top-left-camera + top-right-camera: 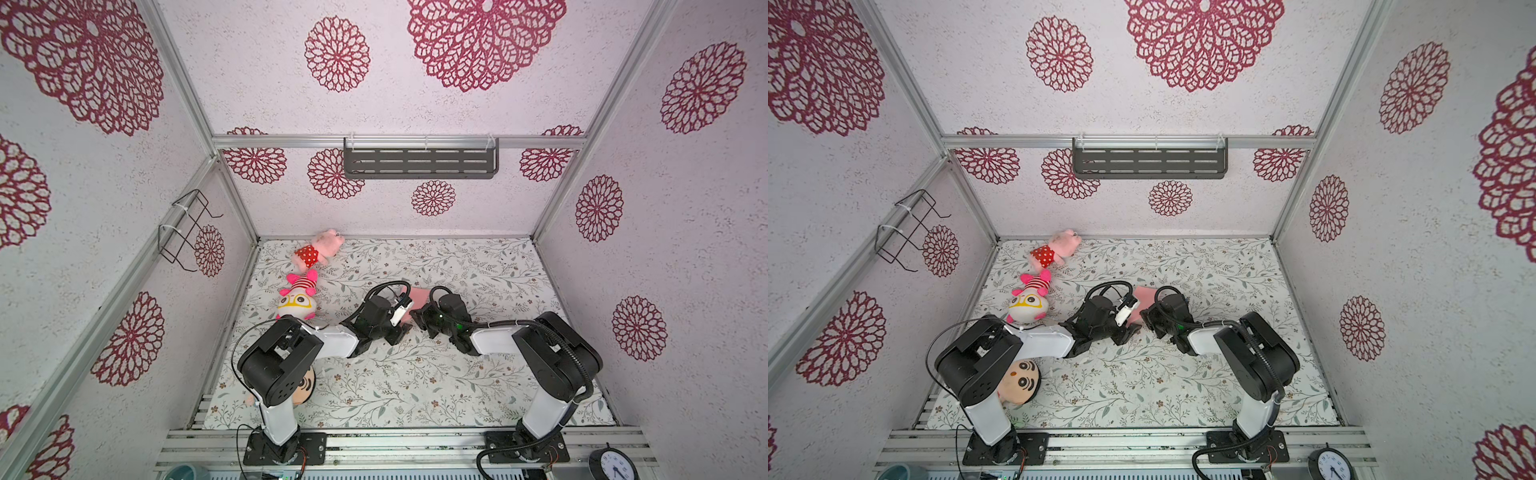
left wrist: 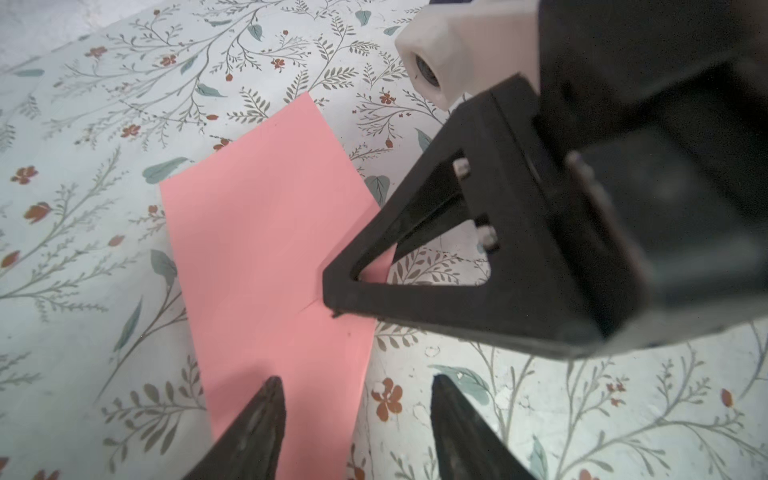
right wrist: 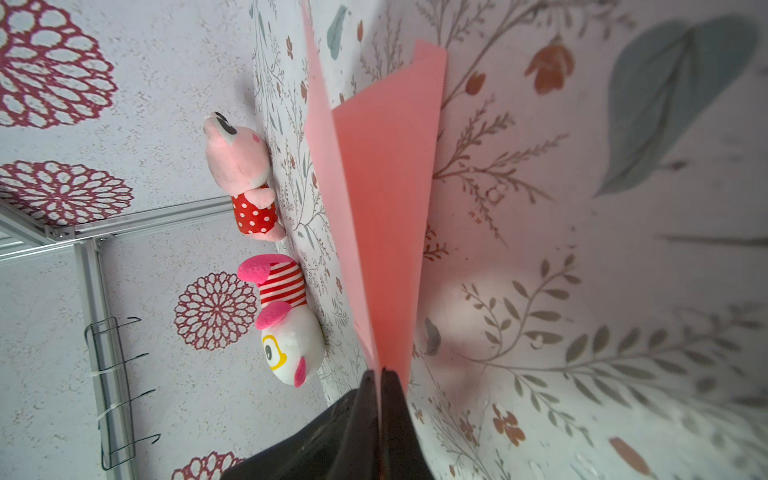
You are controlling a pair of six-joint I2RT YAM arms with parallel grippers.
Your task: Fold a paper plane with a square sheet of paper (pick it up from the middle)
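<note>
R gripper (image 3: 380,374) clamped on edge of the pink paper (image 2: 266,257), mid-mat (image 1: 415,374) between both wrists. Paper folded into a long strip; long axis runs away from L gripper (image 2: 357,386) toward back wall, far end straight-edged. L jaws apart, straddling the near edge, nothing pinched.

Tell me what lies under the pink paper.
The square sheet of paper lies on the floral table cover, which shows all around it. Whatever sits directly beneath is covered. The right gripper pinches its edge.

Lab test booth, aluminium frame (image 1: 399,142), wallpapered walls (image 1: 673,199)
</note>
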